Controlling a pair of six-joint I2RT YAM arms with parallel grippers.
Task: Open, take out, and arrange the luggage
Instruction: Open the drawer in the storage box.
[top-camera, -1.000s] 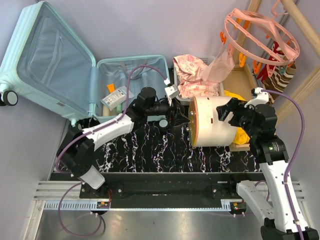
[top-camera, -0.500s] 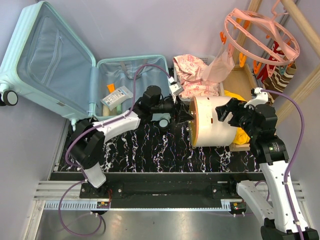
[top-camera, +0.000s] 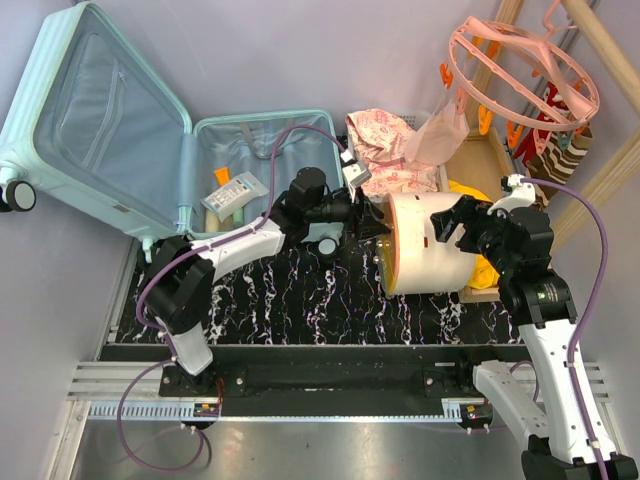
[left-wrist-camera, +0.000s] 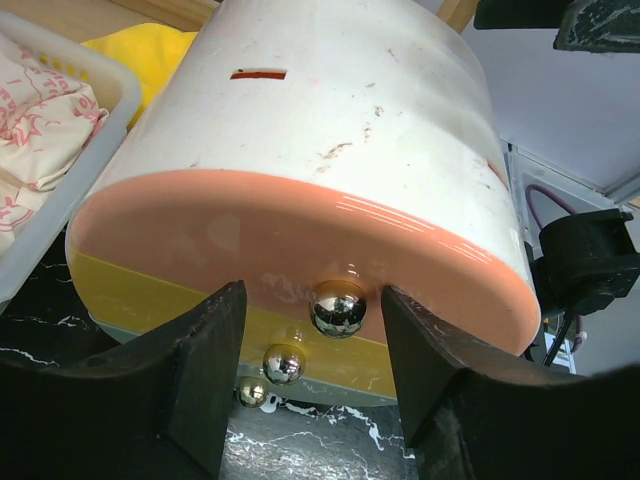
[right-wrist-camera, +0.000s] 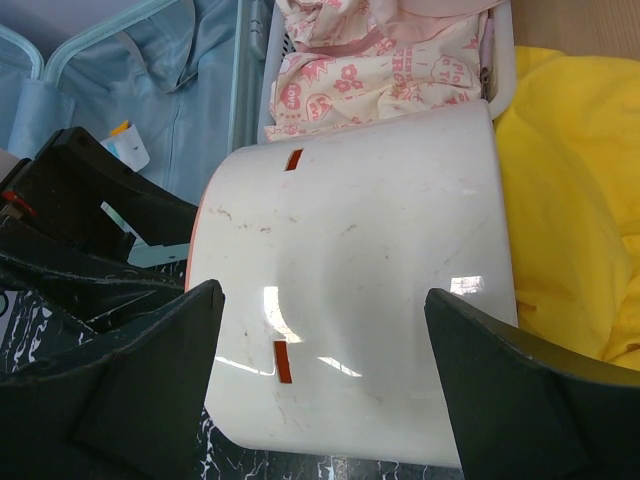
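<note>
- Between the left fingers (left-wrist-camera: 312, 320) sits a shiny knob (left-wrist-camera: 337, 308) on the orange end (left-wrist-camera: 250, 230) of the cream cylinder (left-wrist-camera: 330, 120). The fingers stand released, one on either side and not pinching it, apparently lined up to take hold.
- Over the cylinder's cream wall the right fingers (right-wrist-camera: 322, 300) are spread wide and straddle it, probably to steady it. Whether they touch it cannot be told.
- Three knobs show in a row on that end. There is one cylinder, lying on its side on the desk (top-camera: 330, 300).
- Just beside it stands one white basket (left-wrist-camera: 80, 180) of pink-patterned cloth, with one yellow cloth (right-wrist-camera: 570, 200) near.
- At the desk's far left lies the luggage (top-camera: 110, 120), one suitcase. It is open, its lid leaned back on the wall for access, and small packets (top-camera: 235, 190) are inside, so unpacking looks unfinished.
</note>
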